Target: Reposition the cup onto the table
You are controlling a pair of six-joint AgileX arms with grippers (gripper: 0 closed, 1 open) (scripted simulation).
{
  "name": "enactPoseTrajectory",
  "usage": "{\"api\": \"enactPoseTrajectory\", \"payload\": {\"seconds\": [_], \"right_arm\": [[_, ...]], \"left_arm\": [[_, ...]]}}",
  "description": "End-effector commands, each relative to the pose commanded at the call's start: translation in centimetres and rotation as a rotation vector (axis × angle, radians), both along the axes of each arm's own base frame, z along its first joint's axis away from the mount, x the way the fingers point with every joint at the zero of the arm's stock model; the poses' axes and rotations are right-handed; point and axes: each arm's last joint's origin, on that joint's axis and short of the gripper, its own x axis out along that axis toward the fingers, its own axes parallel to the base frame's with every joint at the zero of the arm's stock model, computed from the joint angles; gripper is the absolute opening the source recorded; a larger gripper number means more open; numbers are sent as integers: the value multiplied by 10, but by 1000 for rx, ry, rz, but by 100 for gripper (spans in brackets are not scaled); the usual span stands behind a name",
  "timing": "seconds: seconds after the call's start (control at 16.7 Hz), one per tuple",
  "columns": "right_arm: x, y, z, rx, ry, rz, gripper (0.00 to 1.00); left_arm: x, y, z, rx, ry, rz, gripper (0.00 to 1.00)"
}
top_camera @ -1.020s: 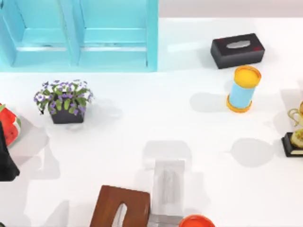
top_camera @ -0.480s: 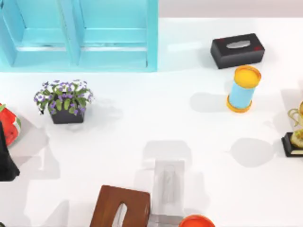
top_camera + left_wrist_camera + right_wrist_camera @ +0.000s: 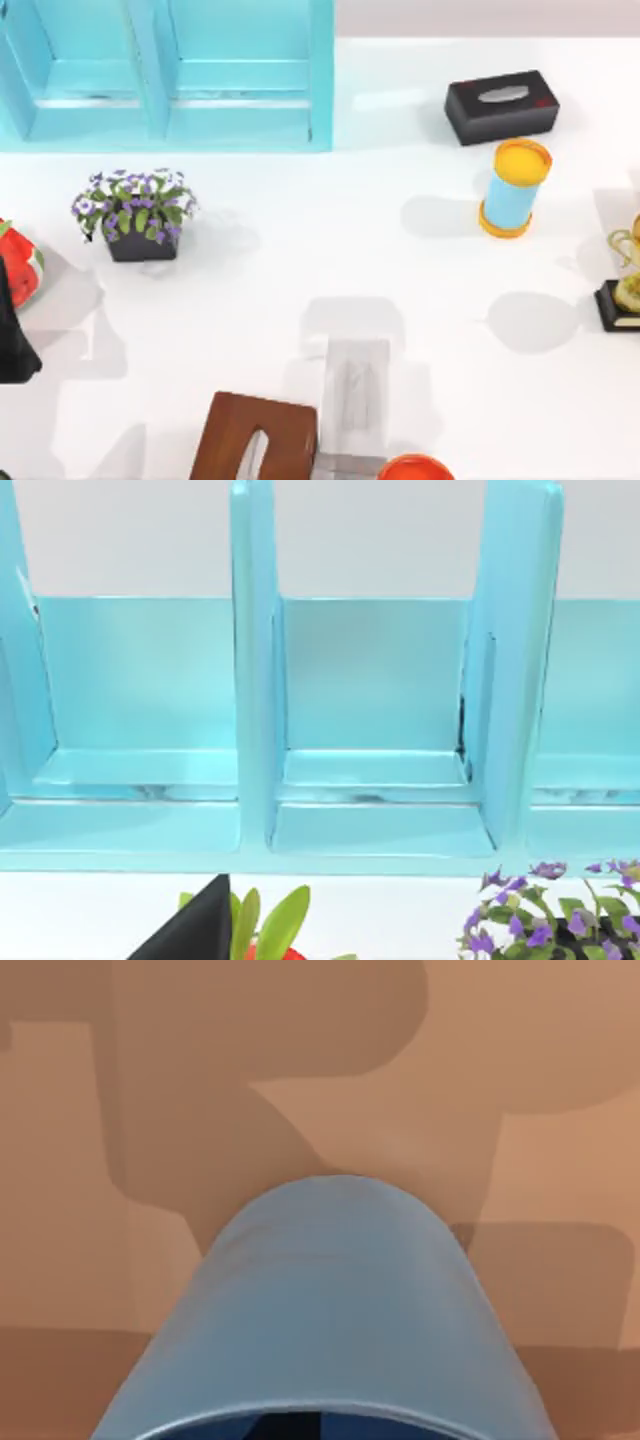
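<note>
The medium-blue cup (image 3: 330,1300) sits very close in the right wrist view, its rim toward the camera and a brown surface (image 3: 300,1080) behind it. What holds the cup is hidden. The white table (image 3: 300,250) spreads across the top view. A dark part of my left arm (image 3: 10,345) rests at the table's left edge.
A turquoise cabinet (image 3: 170,70) stands at the back left, with a flower pot (image 3: 135,215) in front of it. A black tissue box (image 3: 502,105) and a light-blue cylinder with orange ends (image 3: 513,188) are at the right. A brown wooden piece (image 3: 255,435) lies at the front.
</note>
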Motion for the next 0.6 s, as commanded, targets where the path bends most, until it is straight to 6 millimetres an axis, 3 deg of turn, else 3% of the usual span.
{"api": "enactPoseTrajectory", "payload": {"seconds": [0.42,0.6], "right_arm": [[0,0,0,0,0,0,2],[0,0,0,0,0,0,0]], "left_arm": [[0,0,0,0,0,0,100],[0,0,0,0,0,0,100]]}}
